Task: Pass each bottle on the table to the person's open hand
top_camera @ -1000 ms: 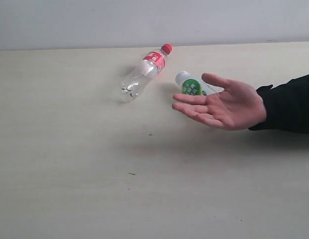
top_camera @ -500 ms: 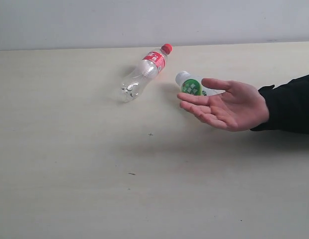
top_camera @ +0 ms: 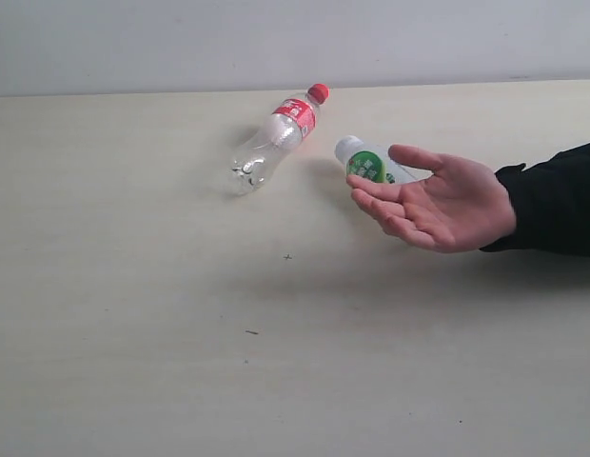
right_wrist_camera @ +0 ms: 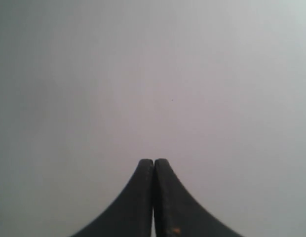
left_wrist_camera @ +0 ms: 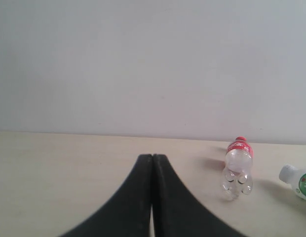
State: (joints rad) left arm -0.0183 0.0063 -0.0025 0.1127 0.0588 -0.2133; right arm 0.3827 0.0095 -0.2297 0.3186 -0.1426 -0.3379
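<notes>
A clear cola-shaped bottle with a red cap and label lies on its side on the beige table; the left wrist view shows the cola-shaped bottle base-on. A white bottle with a green round label lies right of it, partly hidden behind the person's open hand, and the white bottle also shows at the edge of the left wrist view. The hand is palm up on a black-sleeved arm. My left gripper is shut and empty, well short of the bottles. My right gripper is shut, facing only a grey wall.
A pale grey wall runs behind the table's far edge. The black sleeve reaches in from the right side. A few tiny dark specks dot the tabletop.
The person's hand has drifted slightly right. The bottles and both grippers have not moved.
</notes>
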